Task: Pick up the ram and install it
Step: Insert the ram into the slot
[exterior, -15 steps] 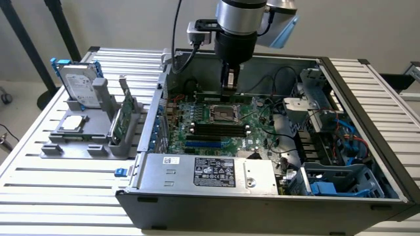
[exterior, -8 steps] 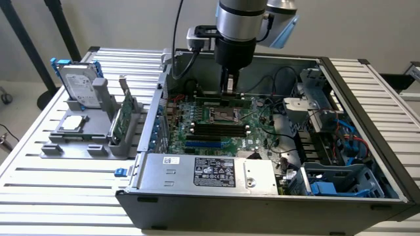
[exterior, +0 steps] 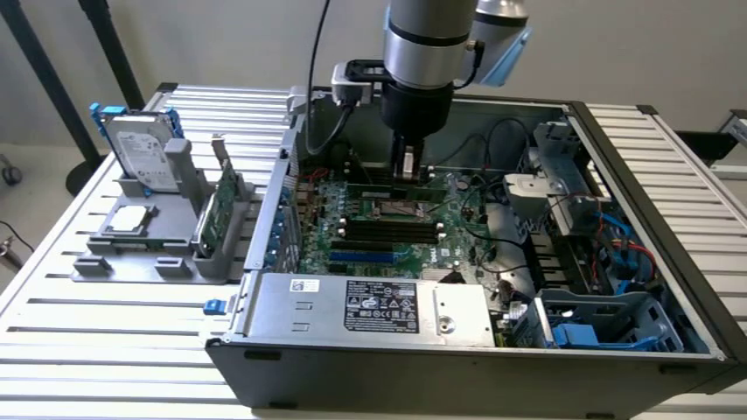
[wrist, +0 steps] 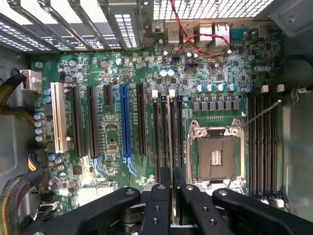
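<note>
1. Claw (exterior: 408,171) is closed on the ram (exterior: 397,185), holding it edge-down along the black slots (exterior: 391,229), probably so it enters straight.
2. At the exterior view's left, a grey rack (exterior: 140,249) on the tabletop (exterior: 117,350) keeps the expansion card (exterior: 222,210) upright.
3. Rightwards, the ram hangs over the motherboard (exterior: 456,223).

A motherboard (wrist: 146,73) lies under the fingers (wrist: 159,205), its open processor socket (wrist: 213,159) just beside them; a hard drive (exterior: 146,153) stands well apart in a grey rack (exterior: 152,254) on the surface (exterior: 105,324).
</note>
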`<action>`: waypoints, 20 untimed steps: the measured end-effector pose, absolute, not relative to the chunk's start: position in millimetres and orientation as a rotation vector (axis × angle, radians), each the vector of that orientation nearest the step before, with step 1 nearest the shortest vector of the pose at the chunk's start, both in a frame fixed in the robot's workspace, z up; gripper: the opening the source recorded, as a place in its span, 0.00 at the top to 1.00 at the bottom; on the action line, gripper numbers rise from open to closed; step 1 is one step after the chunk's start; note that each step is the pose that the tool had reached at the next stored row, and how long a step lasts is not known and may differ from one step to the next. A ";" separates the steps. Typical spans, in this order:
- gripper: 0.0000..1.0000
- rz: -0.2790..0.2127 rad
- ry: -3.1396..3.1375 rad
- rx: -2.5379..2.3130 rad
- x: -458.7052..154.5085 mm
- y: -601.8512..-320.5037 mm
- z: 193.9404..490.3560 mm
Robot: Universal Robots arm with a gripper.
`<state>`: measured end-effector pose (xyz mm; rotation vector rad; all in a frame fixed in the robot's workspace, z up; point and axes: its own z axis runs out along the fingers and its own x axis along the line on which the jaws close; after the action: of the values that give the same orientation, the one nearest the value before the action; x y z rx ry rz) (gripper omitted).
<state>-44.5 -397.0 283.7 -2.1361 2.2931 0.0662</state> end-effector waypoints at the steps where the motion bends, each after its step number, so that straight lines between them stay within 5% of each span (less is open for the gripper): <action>1: 0.86 0.066 2.293 -2.136 -44.5 -397.6 281.9; 20: 0.86 0.059 2.296 -2.139 -44.5 -401.9 247.6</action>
<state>-44.5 -401.9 247.6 -2.1391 2.2962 0.0592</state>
